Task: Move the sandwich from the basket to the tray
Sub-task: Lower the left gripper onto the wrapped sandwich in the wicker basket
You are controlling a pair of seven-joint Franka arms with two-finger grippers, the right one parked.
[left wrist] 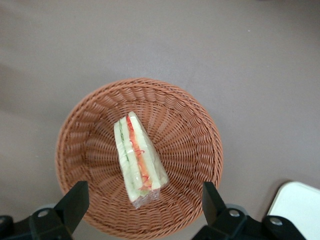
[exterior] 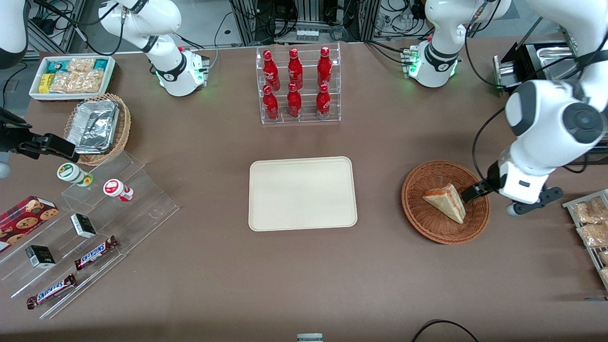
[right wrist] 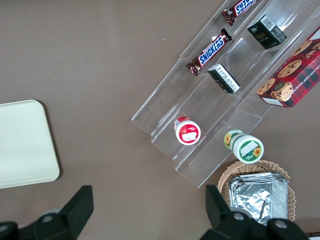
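Note:
The sandwich (exterior: 446, 202), a clear-wrapped wedge with red and green layers, lies in the round reddish-brown basket (exterior: 418, 213), near the basket's middle. In the left wrist view the sandwich (left wrist: 137, 160) shows edge-up in the basket (left wrist: 195, 130). My left gripper (exterior: 475, 192) hovers over the basket's rim on the working arm's side, open, with nothing held. In its own view the gripper (left wrist: 144, 195) has its black fingers (left wrist: 75, 200) spread wide, one at each side of the sandwich's broad end and clear of it. The cream tray (exterior: 302, 194) lies bare at the table's middle, and a corner of the tray (left wrist: 297, 205) shows in the wrist view.
A clear rack of red bottles (exterior: 297, 85) stands farther from the camera than the tray. Toward the parked arm's end are a stepped acrylic shelf (exterior: 95, 223) with snacks, a tan wicker basket (exterior: 97, 128) of foil trays and a white bin (exterior: 71, 76). A wire rack of packets (exterior: 591, 223) sits beside the working arm.

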